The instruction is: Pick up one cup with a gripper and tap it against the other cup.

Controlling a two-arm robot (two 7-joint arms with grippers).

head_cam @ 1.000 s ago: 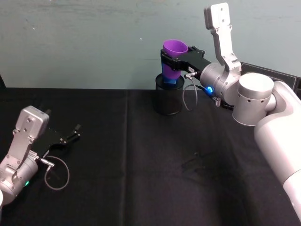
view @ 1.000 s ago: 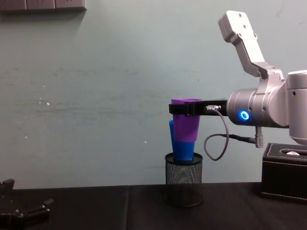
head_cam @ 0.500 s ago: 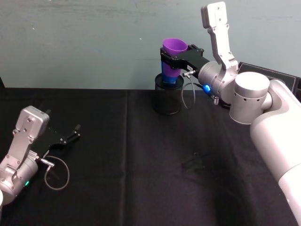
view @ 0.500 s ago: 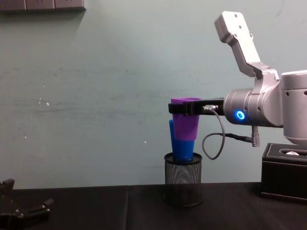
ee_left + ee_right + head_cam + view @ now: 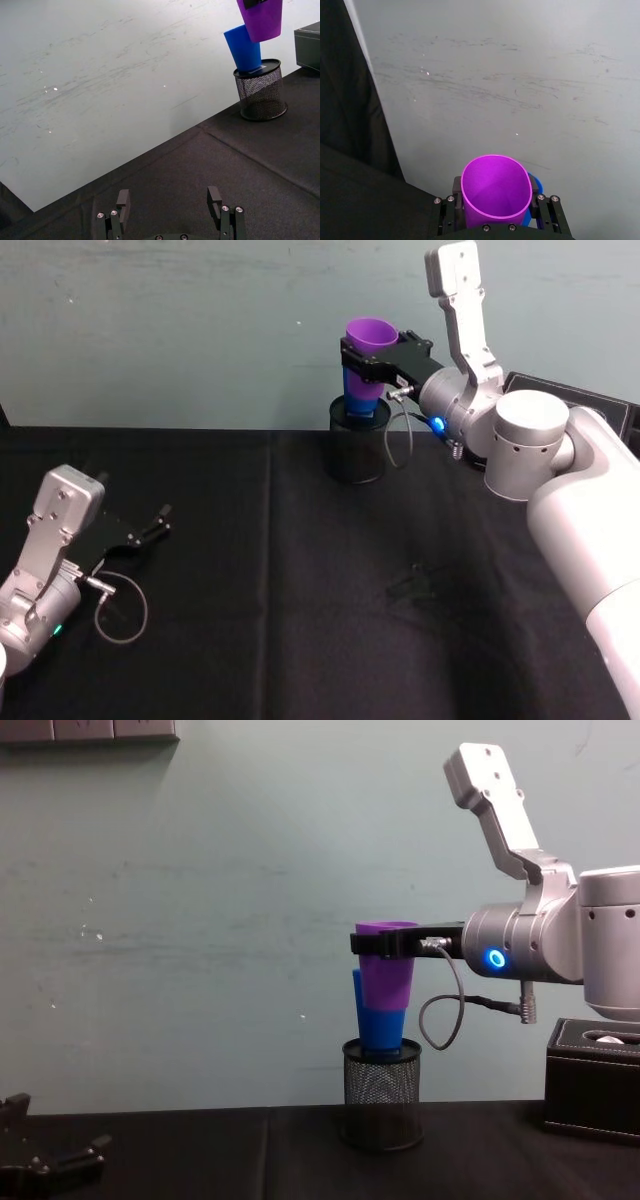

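My right gripper (image 5: 365, 365) is shut on the purple cup (image 5: 369, 345), holding it upright in the air at the back of the table. The same purple cup (image 5: 386, 970) hangs just above the mesh holder, its side against the blue cup (image 5: 378, 1030). That blue cup (image 5: 243, 47) stands upright on top of the black wire-mesh holder (image 5: 381, 1090). In the right wrist view the purple cup (image 5: 495, 192) sits between the fingers, a sliver of blue cup (image 5: 534, 183) behind it. My left gripper (image 5: 172, 210) rests open near the table's front left, also seen as the left gripper (image 5: 150, 525).
A black box (image 5: 593, 1075) stands at the back right, beside the holder. A black cloth (image 5: 300, 590) covers the table and a pale wall (image 5: 200, 330) rises right behind the holder. A loose cable loop (image 5: 120, 615) lies by my left arm.
My right arm has shifted slightly left and up with the purple cup. The blue cup, the holder and my left arm have stayed put.
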